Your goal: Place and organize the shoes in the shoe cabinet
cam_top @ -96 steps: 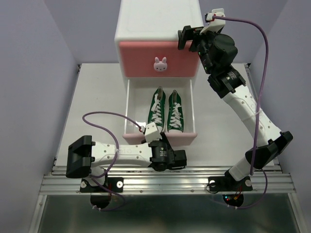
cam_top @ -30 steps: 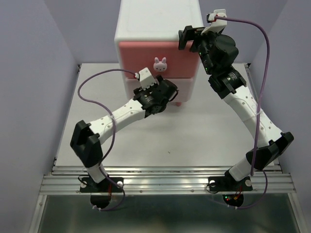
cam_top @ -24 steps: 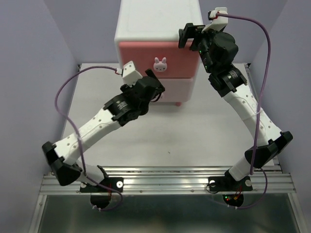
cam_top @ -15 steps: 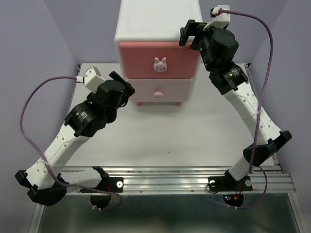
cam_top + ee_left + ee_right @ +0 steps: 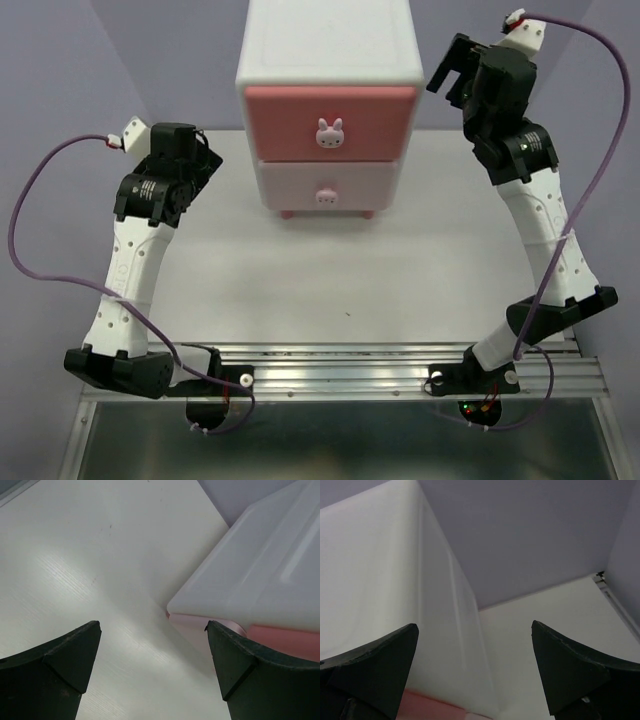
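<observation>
Withdrawn from the shoe cabinet (image 5: 327,60) at 12 o'clock on the worktop (image 5: 330,270), left gripper (image 5: 151,626) and right gripper (image 5: 474,626) both splayed empty, lower drawer (image 5: 323,188) shut over green sneakers; seemingly finished, red pair unseen.

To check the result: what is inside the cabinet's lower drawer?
The lower drawer is shut; only its pale pink front with the short-eared animal knob shows. Whatever is inside is hidden.

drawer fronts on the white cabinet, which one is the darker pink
The upper drawer front of the small white plastic cabinet: a strong salmon pink. The lower drawer front beneath it is far paler, nearly white.
</observation>
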`<act>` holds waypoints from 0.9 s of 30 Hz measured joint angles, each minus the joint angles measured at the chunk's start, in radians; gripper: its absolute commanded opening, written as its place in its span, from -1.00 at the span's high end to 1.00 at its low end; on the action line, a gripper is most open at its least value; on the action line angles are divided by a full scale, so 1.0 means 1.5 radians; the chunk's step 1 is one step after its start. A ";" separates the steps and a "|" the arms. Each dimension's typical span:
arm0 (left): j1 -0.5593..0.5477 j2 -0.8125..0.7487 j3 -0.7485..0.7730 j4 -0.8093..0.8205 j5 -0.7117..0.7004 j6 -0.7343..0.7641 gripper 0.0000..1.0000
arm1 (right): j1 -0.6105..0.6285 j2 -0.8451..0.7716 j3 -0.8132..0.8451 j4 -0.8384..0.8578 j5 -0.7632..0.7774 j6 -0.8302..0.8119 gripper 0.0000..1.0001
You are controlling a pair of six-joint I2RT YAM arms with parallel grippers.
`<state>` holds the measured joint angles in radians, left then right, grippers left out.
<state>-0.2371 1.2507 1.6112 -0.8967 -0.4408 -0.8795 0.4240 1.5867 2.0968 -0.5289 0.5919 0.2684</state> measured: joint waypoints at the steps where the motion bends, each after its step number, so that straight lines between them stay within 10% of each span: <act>1: 0.016 0.008 0.006 0.000 0.010 0.009 -0.97 | -0.014 -0.005 0.004 -0.023 0.008 0.007 -1.00; 27: 0.114 0.015 -0.005 -0.034 0.102 0.123 -0.97 | -0.047 -0.147 -0.150 -0.381 -0.007 0.216 -1.00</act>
<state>-0.0654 1.2736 1.6035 -0.9478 -0.2882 -0.6949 0.3531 1.3663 1.8721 -1.1004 0.5812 0.5930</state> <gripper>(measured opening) 0.986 0.998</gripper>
